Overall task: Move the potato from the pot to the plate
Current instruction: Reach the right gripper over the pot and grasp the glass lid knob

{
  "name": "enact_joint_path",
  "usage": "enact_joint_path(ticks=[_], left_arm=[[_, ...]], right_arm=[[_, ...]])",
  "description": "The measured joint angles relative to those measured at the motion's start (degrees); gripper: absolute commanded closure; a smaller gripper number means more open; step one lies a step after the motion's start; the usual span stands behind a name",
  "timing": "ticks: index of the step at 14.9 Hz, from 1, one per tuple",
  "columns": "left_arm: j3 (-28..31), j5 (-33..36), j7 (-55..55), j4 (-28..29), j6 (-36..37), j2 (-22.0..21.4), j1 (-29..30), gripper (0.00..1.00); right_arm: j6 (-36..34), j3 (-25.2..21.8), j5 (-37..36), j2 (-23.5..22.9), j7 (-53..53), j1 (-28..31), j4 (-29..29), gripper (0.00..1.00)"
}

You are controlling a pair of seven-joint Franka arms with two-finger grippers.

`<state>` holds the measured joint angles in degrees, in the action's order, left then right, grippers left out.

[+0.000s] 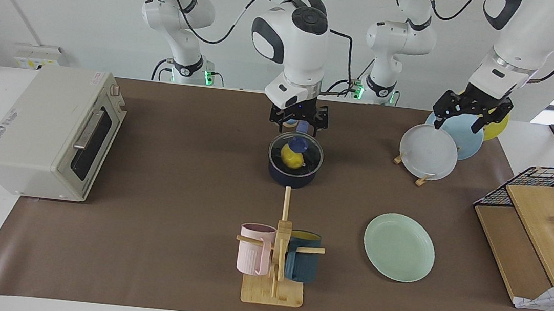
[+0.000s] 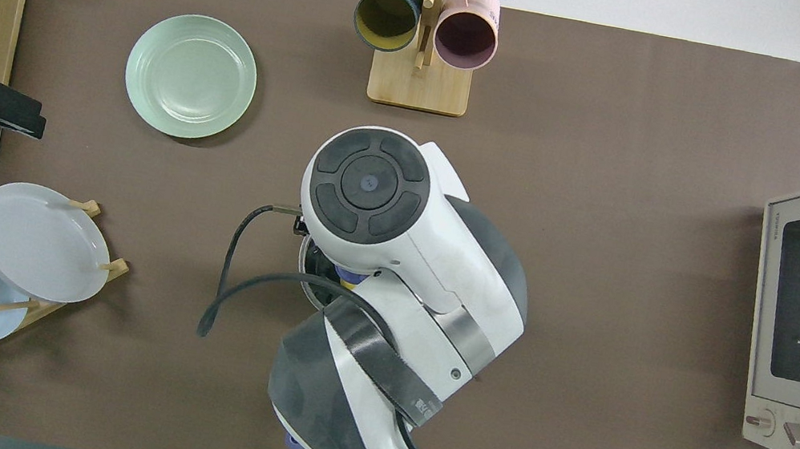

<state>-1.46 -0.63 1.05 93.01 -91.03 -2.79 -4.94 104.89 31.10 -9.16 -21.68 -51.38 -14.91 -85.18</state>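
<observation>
The small bright yellow, lumpy toy potato (image 1: 291, 157) lay inside the small dark navy saucepan (image 1: 293, 175), under a clear glass lid with a blue knob (image 1: 298, 143) that sat on the pot's rim. The pot stood near the middle of the brown-covered bench (image 1: 177, 176), its long blue handle pointing toward the robots. The right gripper (image 1: 297, 125) hung over the pot, just above the lid knob, its fingers spread wide and holding nothing. In the overhead view the right arm's body covered nearly all of the pot.

The round pale mint-green plate (image 1: 399, 246) lay flat and bare on the bench, farther from the robots than the pot and toward the left arm's end. The left gripper (image 1: 469, 116) waited in the air near a wooden rack of standing plates (image 1: 428, 152), its fingers wide apart and empty.
</observation>
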Motion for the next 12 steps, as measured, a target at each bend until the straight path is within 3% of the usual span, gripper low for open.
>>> enact_joint_path(ticks=[7,12], left_arm=[[0.0,0.0,0.0,0.0,-2.4,0.0,0.0,0.00],[0.0,0.0,0.0,0.1,-2.4,0.0,0.0,0.00]], right_arm=[[1.9,0.0,-6.9,-2.4,-1.8,-3.0,-3.0,0.00],[4.9,0.1,-7.7,-2.4,-1.8,-3.0,-5.3,0.00]])
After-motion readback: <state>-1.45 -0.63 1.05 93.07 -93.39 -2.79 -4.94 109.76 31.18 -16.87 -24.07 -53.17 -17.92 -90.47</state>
